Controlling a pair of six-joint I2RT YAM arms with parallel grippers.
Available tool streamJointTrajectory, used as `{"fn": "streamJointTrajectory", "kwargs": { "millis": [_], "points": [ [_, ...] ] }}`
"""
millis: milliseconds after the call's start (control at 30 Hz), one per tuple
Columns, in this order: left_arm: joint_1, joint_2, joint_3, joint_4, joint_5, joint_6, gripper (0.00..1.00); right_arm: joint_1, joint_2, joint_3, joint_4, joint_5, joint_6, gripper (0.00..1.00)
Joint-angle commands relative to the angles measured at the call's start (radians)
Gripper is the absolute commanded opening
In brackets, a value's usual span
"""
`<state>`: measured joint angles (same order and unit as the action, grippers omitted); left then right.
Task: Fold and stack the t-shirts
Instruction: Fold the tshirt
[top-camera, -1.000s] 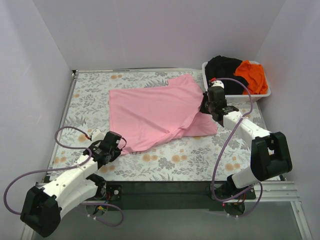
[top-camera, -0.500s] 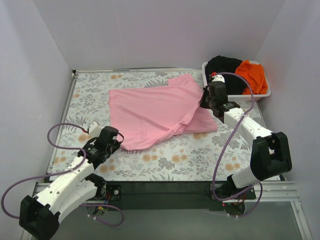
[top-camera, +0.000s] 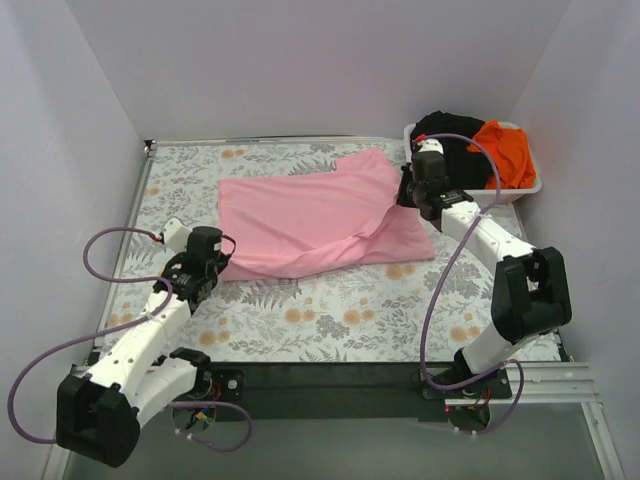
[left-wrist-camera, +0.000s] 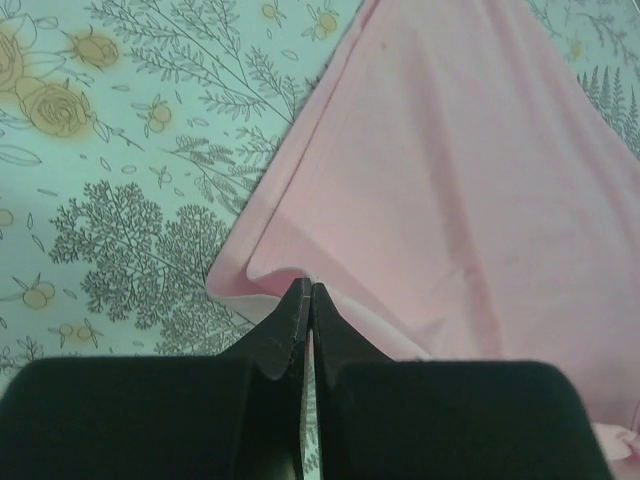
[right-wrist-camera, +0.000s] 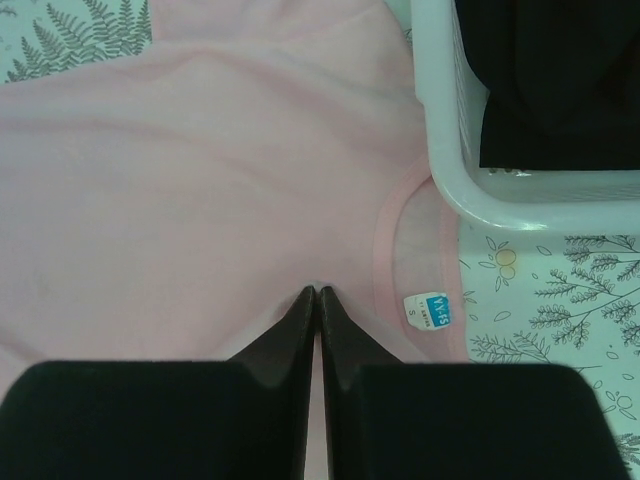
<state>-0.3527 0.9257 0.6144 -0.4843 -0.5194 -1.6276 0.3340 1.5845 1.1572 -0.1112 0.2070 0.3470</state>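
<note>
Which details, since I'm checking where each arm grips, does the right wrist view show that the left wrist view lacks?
Only the right wrist: the collar with its size label, and the white basket holding the black t-shirt. Only the left wrist: a curled corner of the cloth's edge. Both: the pink t-shirt on the floral table cover, pinched by a shut gripper, the right gripper and the left gripper respectively.

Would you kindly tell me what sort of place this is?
Probably a robot lab's test cell: plain white walls box in a floral-covered table, a left arm and right arm are bolted at its near edge, and a pink t-shirt lies between them.
</note>
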Motion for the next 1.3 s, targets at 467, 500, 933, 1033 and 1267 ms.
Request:
{"fn": "streamJointTrajectory", "kwargs": {
  "millis": [467, 500, 933, 1033, 1267],
  "points": [
    [0.155, 0.329, 0.156, 0.222, 0.154, 0.184, 0.0, -0.01, 0.147, 0.124, -0.027, 0.069, -0.037, 0.01],
    [0.162, 0.353, 0.162, 0.227, 0.159, 0.187, 0.0, -0.013, 0.153, 0.13, -0.031, 0.071, -0.037, 0.01],
    [0.205, 0.487, 0.266, 0.293, 0.252, 0.236, 0.0, -0.027, 0.212, 0.15, -0.042, 0.089, -0.046, 0.01],
    [0.208, 0.541, 0.298, 0.296, 0.256, 0.25, 0.0, -0.027, 0.226, 0.151, -0.044, 0.086, -0.048, 0.01],
    [0.239, 0.614, 0.321, 0.337, 0.242, 0.271, 0.0, -0.027, 0.242, 0.148, -0.045, 0.08, -0.048, 0.01]
  ]
}}
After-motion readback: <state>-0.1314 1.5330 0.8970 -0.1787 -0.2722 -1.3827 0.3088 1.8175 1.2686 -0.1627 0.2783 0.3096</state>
